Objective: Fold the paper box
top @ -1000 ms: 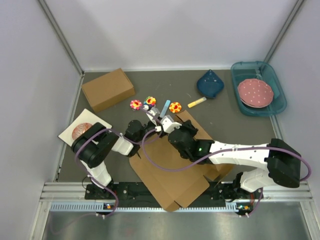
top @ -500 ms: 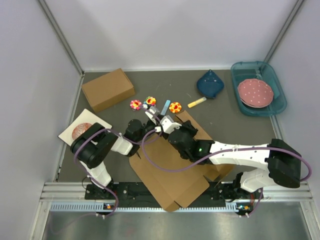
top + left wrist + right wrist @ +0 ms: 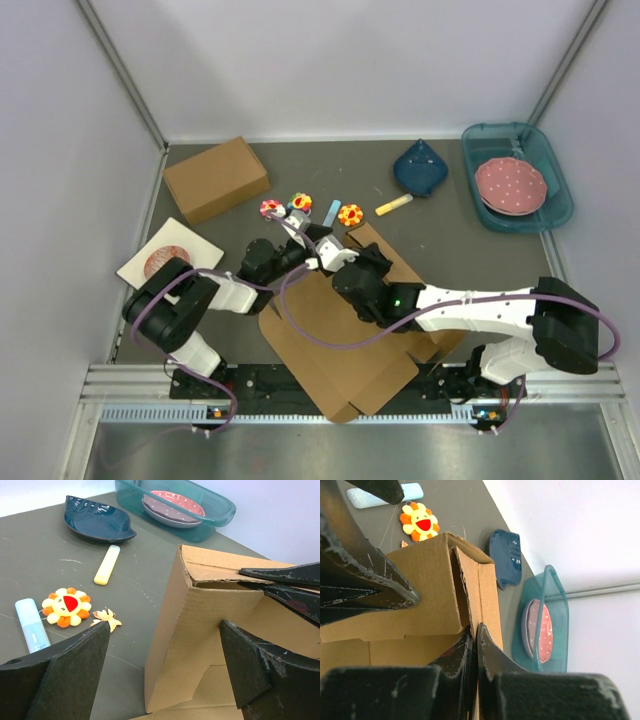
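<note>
The paper box [image 3: 340,345] lies as a brown cardboard sheet at the table's middle, with one corner wall [image 3: 200,630] folded upright. My left gripper [image 3: 165,624] is open wide, its fingers [image 3: 65,672] on either side of that raised corner without touching it. From above, the left gripper [image 3: 298,228] sits at the sheet's far edge. My right gripper [image 3: 476,628] is shut on the top edge of the raised wall [image 3: 427,595] and holds it upright. In the top view the right gripper [image 3: 335,256] is close beside the left one.
A chunkier brown box [image 3: 216,178] stands at the far left. Flower toys [image 3: 350,214], a light blue marker [image 3: 32,625] and a yellow stick [image 3: 107,565] lie just beyond the sheet. Farther back are a blue leaf dish [image 3: 421,168] and a teal bin [image 3: 520,215] holding a pink plate. A picture card [image 3: 168,262] lies left.
My left gripper has opened wide, let go of the raised wall and drawn back a little toward the far left. The right gripper has kept its hold.
</note>
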Controlling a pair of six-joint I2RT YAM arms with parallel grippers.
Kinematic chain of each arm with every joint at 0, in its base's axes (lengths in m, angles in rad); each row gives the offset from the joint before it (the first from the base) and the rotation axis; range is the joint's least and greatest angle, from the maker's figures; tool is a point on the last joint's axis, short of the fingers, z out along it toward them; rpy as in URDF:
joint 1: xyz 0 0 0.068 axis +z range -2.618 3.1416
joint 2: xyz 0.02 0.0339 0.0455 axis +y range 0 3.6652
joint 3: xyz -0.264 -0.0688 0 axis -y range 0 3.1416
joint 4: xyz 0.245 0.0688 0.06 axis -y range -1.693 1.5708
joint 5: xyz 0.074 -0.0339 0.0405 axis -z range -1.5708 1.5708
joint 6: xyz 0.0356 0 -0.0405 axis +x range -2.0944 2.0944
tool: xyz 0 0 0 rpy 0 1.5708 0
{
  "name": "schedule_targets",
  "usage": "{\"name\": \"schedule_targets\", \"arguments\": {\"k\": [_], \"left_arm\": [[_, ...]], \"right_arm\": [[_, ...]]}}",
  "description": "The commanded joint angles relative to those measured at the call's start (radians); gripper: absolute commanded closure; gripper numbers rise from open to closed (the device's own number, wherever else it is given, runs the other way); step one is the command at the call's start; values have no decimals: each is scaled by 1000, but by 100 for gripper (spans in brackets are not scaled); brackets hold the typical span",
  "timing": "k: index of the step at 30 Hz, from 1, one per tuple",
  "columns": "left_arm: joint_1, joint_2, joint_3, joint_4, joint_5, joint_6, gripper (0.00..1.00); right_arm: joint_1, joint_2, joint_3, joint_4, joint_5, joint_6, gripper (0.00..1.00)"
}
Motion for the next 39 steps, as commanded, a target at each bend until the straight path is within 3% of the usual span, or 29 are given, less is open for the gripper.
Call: {"name": "schedule_targets", "arguments": {"k": [1, 10, 21, 39], "left_arm": [[8, -37, -2, 408, 14, -15, 4], [33, -40, -2, 409, 100, -98, 3], [54, -92, -78, 409, 42, -101, 2], [54, -124, -87, 408, 60, -130, 2]], "right_arm": [[38, 79, -50, -139, -326, 129, 100], [40, 44, -52, -137, -371, 148, 100], [40, -34, -55, -131, -427, 168, 100], [27, -100, -30, -179, -499, 221, 100]]}}
